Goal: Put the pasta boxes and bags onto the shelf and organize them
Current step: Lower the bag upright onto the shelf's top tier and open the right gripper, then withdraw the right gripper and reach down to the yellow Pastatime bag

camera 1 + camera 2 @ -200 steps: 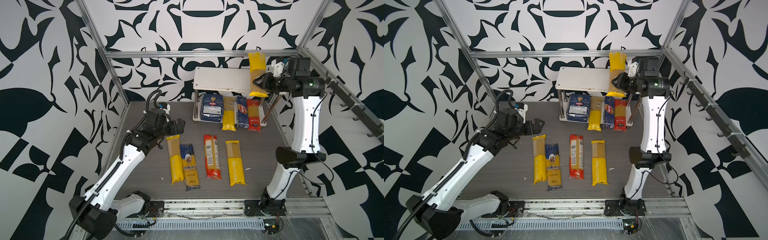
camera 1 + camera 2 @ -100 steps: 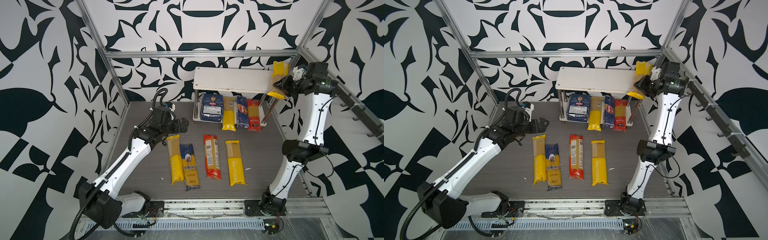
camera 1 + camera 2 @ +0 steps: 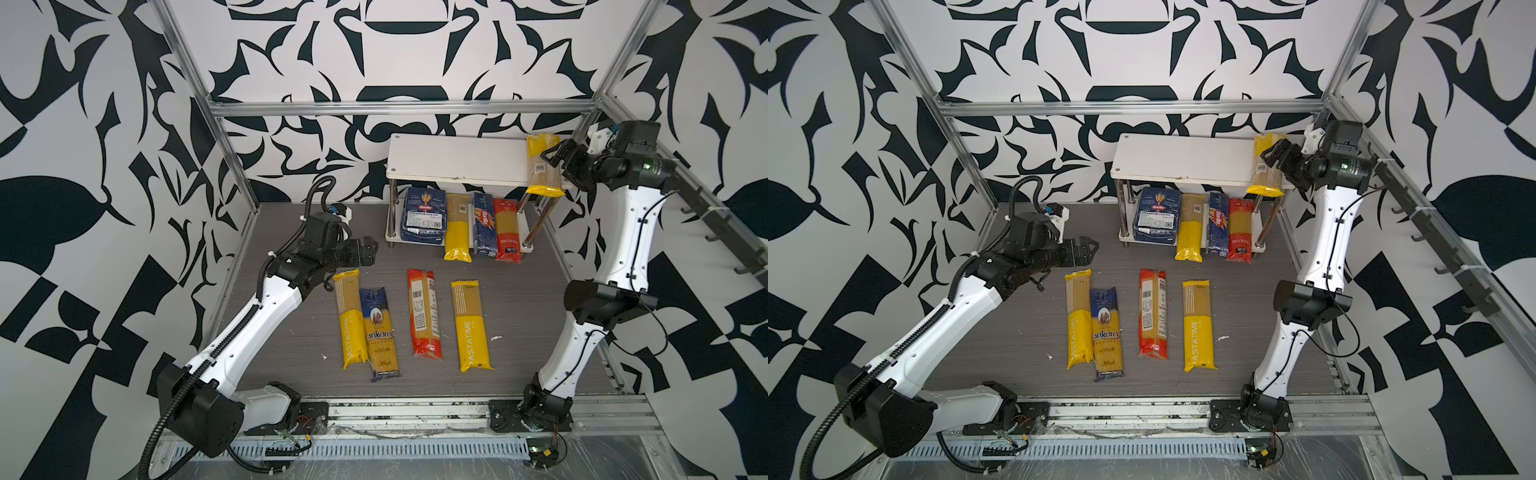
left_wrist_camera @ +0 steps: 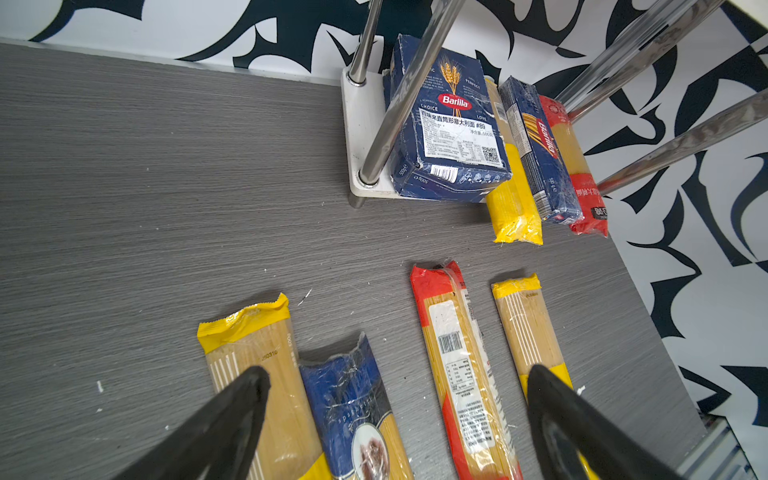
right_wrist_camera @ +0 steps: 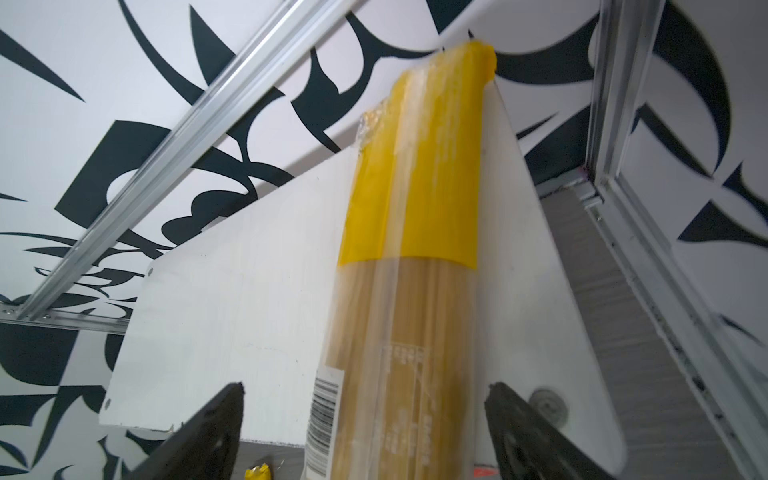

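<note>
Right pincer: your jaws stand apart either side of the yellow-ended spaghetti bag, not clamped on it. It lies on the right end of the shelf, on the top board, near end overhanging.
Left pincer: jaws apart, empty, above the table bags.
Done: five packs shelved. One is up top; the lower tier holds the wide Barilla box, a yellow bag, the narrow Barilla box and a red bag.
Left for you: four bags on the table, namely PASTATIME bag, ankara bag, red-ended bag and second PASTATIME bag.
Count: two boxes, seven bags.
</note>
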Available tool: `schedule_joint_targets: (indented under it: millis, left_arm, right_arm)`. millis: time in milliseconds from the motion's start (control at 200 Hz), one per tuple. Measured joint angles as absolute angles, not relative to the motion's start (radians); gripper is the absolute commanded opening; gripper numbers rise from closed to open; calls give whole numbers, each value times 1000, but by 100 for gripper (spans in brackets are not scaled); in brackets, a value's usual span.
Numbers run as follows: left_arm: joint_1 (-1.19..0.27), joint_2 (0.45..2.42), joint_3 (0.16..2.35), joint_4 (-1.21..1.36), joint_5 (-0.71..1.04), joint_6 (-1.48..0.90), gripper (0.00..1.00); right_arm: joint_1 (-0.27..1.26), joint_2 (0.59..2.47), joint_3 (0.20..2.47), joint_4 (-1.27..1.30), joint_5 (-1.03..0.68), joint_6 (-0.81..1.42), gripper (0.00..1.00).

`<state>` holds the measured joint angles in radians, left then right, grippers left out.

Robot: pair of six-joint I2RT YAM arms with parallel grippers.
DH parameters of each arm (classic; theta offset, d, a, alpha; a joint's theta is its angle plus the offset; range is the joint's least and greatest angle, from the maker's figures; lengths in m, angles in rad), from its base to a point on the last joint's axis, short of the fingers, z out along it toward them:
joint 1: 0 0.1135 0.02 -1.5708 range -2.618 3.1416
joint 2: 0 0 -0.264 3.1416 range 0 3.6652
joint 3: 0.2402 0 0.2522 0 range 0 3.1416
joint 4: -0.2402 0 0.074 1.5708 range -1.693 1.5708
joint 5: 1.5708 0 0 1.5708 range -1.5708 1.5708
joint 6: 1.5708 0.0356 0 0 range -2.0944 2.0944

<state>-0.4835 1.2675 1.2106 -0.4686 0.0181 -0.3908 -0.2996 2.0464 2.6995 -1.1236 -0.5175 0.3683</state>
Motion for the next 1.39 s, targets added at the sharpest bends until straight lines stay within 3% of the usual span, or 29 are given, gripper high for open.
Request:
schedule_joint_targets:
  millis: [170,660,1395]
  left_arm:
    - [-484,1267,1211,-469,20,-391,99]
    - [-484,1109,1137,-479,-1,-415,99]
    - [-484,774,952,-569,-87,-490,99]
  right_arm:
    - [-299,1979,2660,-1110,-488,355,100]
    - [-248,1532,2084,-948,-429,348,100]
    - [110,1124,1608,-920,-337,338,100]
